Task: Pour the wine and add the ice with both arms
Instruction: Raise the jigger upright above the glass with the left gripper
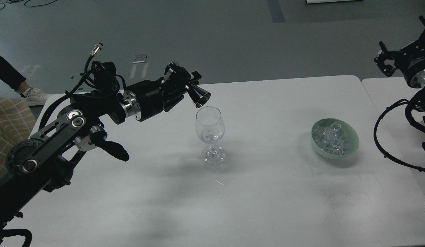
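Holding a small metal cup (198,96) tipped mouth-down right over the stemmed glass (209,130), left tool (180,82) pinches it. No wine shows in the glass. Ice (332,138) heaped in green bowl (351,137) on desk (267,192). Right tool (386,63): open and empty.

Ice (332,138) in bowl (349,132), right of glass (209,130)

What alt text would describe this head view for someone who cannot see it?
The left gripper tips a shiny metal cup over a stemmed glass on a white table. A green bowl of ice sits right; the right gripper waits above.
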Tool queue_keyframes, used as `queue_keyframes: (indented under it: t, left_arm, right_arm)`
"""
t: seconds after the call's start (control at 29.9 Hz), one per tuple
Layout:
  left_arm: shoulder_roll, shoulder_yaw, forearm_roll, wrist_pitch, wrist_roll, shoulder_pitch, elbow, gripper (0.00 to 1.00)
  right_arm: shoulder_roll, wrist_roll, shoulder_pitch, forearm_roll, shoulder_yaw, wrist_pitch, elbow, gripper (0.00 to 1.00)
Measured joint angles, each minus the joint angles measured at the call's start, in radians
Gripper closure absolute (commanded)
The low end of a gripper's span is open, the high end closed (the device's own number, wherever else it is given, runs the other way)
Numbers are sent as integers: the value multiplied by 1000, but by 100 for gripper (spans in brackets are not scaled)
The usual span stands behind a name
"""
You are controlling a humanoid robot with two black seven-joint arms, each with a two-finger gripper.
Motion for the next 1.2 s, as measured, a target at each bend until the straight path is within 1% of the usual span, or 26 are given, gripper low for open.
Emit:
queue_keyframes:
  t: [0.23, 0.8, 1.2]
  left_arm:
    - [-3, 2, 8, 1, 17, -1, -20, 100]
    - [-14, 2, 176, 1, 12, 1, -45, 100]
    - [-14, 4, 317, 1, 10, 9, -101, 100]
  right_arm:
    - [0, 1, 0, 0, 1, 0, 0, 0]
    - [-4, -2, 3, 0, 1, 1, 0, 0]
    - [-4, -1, 2, 0, 1, 3, 0, 0]
